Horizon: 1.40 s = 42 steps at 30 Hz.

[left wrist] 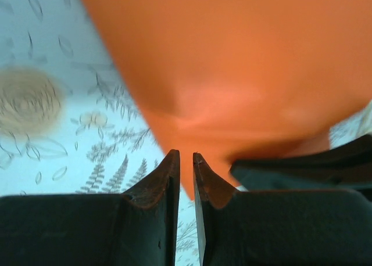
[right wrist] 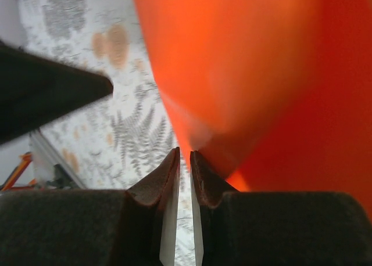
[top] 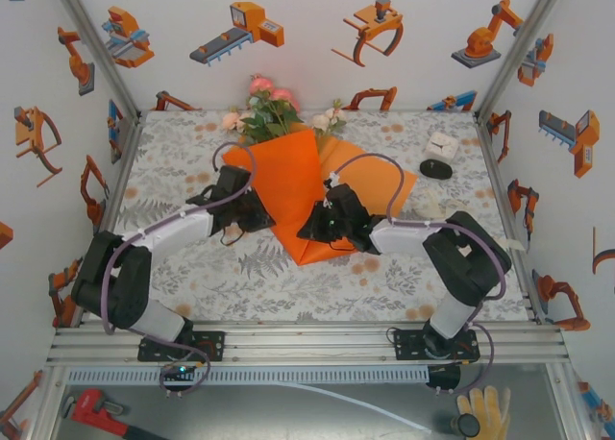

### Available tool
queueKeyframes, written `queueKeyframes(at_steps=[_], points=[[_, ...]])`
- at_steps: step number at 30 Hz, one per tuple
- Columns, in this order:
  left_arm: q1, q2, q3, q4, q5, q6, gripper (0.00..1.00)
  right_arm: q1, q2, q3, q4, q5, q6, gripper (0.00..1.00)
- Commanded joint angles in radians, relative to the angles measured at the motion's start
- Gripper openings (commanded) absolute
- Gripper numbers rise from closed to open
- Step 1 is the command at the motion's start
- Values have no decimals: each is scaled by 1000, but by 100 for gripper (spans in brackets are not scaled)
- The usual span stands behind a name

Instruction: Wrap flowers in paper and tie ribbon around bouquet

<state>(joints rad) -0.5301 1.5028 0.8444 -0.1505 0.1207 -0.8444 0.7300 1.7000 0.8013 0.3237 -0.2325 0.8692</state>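
A bright orange matte paper sheet wraps pink-and-cream flowers by the far edge of the surface; left gripper and right gripper jaws hover near its edges.

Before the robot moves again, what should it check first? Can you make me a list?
1. Flowers tucked in the paper, blooms poking out the far end: ok.
2. Left gripper at the paper's left edge: ok.
3. Right gripper at the paper's near right edge: ok.
4. Either gripper really pinching the paper: not ok; both sets of jaws stand nearly together.
5. Ribbon tied round the paper: not ok; it lies on the cloth beside the right arm.
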Motion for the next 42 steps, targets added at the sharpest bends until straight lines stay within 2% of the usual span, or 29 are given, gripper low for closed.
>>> queueKeyframes(at_steps=[1, 7, 14, 18, 22, 25, 33, 42], points=[[-20, 14, -22, 77, 37, -43, 21, -15, 19, 3, -50, 51, -54, 18], [-30, 114, 30, 159, 53, -29, 21, -15, 8, -37, -40, 34, -42, 18], [-29, 187, 61, 108, -56, -23, 20, -11, -105, -12, -163, 61, -91, 18], [-26, 221, 74, 127, -58, -16, 21, 43, -167, -5, -173, 74, -97, 19], [-15, 216, 114, 106, -84, 4, 21, 115, -114, 13, -122, 31, -48, 19], [10, 219, 140, 94, -85, 9, 20, 153, -57, 43, -96, 28, -41, 19], [110, 303, 225, 109, -82, 38, 21, 149, 37, 63, -93, 50, -59, 19], [261, 451, 356, 147, -78, 82, 21, 149, 33, 7, -97, 61, -52, 19]])
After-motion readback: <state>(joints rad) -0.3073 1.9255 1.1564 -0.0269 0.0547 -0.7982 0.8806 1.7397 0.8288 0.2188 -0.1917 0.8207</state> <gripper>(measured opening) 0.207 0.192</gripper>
